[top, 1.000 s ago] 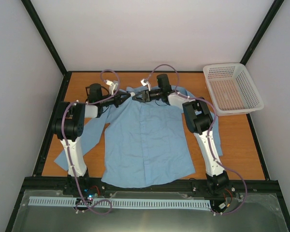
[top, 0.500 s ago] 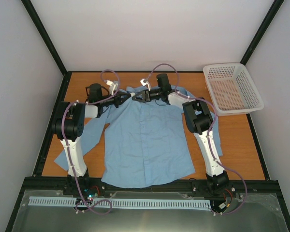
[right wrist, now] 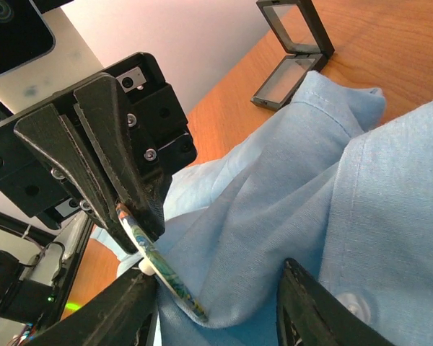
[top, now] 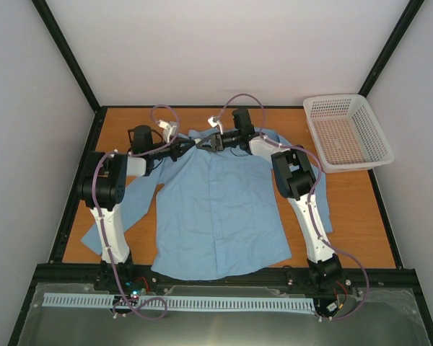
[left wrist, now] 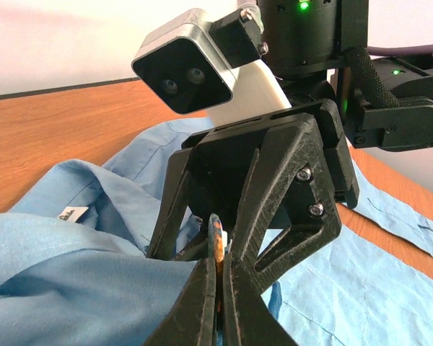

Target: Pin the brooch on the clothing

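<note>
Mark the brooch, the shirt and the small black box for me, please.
brooch (right wrist: 166,280): right wrist view, on its thin patterned edge.
shirt (top: 216,209): top external view, on the front panel.
black box (right wrist: 289,76): right wrist view, on its lower open half.

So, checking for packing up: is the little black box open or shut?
Open: the black box has its lid raised off its base.

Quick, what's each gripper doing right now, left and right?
Left gripper: shut on the brooch.
Right gripper: open, with a fold of the shirt between its fingers.
</note>
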You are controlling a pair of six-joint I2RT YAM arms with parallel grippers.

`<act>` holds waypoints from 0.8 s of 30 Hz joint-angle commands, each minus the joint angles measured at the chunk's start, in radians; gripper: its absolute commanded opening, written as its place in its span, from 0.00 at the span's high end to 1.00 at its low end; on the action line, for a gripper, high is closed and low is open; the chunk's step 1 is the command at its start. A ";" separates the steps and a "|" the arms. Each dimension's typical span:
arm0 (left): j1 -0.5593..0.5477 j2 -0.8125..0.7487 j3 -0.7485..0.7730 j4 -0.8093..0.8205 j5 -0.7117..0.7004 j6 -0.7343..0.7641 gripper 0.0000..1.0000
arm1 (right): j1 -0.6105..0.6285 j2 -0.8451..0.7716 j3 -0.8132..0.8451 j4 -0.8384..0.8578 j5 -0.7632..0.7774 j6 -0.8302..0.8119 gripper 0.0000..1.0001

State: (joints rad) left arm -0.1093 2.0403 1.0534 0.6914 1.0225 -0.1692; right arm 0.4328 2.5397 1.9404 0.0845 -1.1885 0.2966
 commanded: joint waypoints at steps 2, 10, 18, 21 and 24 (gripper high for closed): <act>-0.024 -0.017 -0.011 0.012 0.085 0.053 0.99 | 0.004 0.031 0.040 -0.031 0.047 -0.007 0.59; -0.043 -0.056 -0.033 -0.027 0.083 0.169 0.99 | 0.004 0.051 0.069 -0.036 0.049 0.014 0.66; -0.073 -0.135 -0.087 -0.051 0.045 0.334 0.99 | 0.003 0.066 0.091 -0.050 0.080 0.072 0.71; -0.084 -0.149 -0.099 -0.067 0.056 0.388 0.99 | 0.004 0.071 0.104 -0.053 0.083 0.090 0.74; -0.115 -0.163 -0.093 -0.122 0.031 0.478 0.99 | 0.004 0.077 0.130 -0.081 0.081 0.095 0.76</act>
State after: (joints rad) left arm -0.1299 1.9411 0.9684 0.6266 0.8867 0.1509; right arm 0.4477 2.5725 2.0155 0.0071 -1.2354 0.3481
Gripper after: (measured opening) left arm 0.035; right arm 0.253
